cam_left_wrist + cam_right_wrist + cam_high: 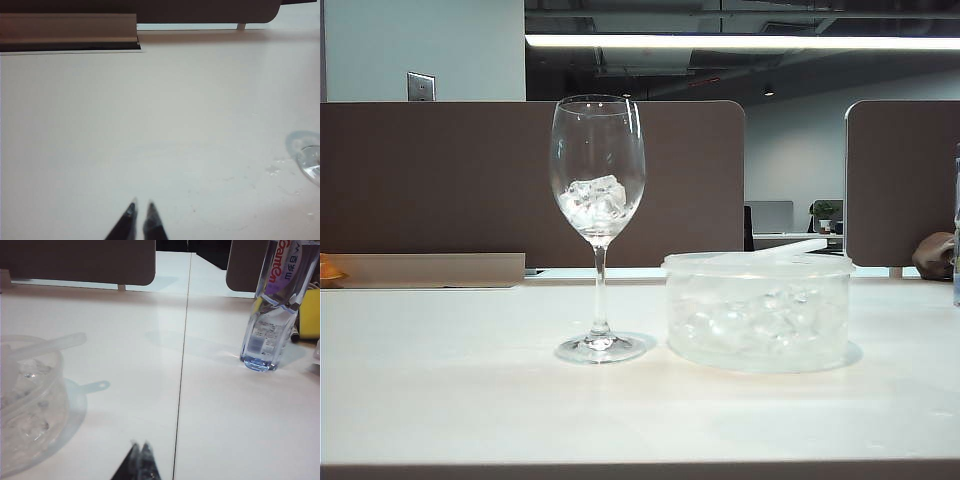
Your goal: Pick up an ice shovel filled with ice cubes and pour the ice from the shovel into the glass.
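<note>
So the glass (598,200) stands upright on the white tabletop (470,400), with a small pile of ice cubes (594,202) sitting low in its bowl. Just beside it, on the right in the exterior view, is a round plastic tub (758,312) with more ice inside, and the shovel (798,247) lies flat across the tub's rim, handle sticking out past the edge. Neither arm shows in the exterior view. From the left wrist view, the left pincer (140,208) hangs low over bare tabletop, tips nearly together with just a sliver between them, gripping nothing; the glass's foot peeks in at the edge. The right pincer (140,447) is fully closed and empty, near the tub but not touching it. A water bottle (274,310) stands farther off on that side.
</note>
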Available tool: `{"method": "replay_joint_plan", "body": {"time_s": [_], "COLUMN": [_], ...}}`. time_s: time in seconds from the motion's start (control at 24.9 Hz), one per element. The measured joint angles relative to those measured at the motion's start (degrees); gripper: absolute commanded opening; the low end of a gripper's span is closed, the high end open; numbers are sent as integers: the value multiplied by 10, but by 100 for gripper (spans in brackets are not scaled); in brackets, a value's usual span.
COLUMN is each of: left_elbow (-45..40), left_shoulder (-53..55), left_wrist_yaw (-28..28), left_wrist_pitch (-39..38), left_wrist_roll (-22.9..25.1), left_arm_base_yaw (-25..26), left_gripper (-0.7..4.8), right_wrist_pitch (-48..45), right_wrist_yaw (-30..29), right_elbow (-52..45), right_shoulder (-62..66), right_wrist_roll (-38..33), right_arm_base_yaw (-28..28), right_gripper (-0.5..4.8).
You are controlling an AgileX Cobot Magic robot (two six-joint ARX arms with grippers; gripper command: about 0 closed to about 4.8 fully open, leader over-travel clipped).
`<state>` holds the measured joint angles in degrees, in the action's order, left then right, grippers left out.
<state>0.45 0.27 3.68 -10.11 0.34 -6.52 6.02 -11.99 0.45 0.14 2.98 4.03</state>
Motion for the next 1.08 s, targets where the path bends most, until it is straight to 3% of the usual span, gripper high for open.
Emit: {"method": "replay_joint_plan", "body": {"time_s": [0.28,0.48,0.84,1.08], "left_elbow": [0,0,0,0], "left_shoulder": [0,0,0,0], "left_wrist_yaw": [0,0,0,0], "left_wrist_pitch": [0,0,0,0], "left_wrist_roll": [0,0,0,0], "left_arm_base_yaw": [0,0,0,0], "left_gripper": [29,29,29,29], "right_wrist_pitch": [0,0,12,45], "right_wrist_yaw": [1,68,107,118], "right_elbow": [0,0,0,0], "right_shoulder": [0,0,0,0], "right_wrist_roll": [0,1,1,1], "right_arm_base_yaw": [0,0,-81,-87], "right_gripper": [-5,-5,-5,-5]}}
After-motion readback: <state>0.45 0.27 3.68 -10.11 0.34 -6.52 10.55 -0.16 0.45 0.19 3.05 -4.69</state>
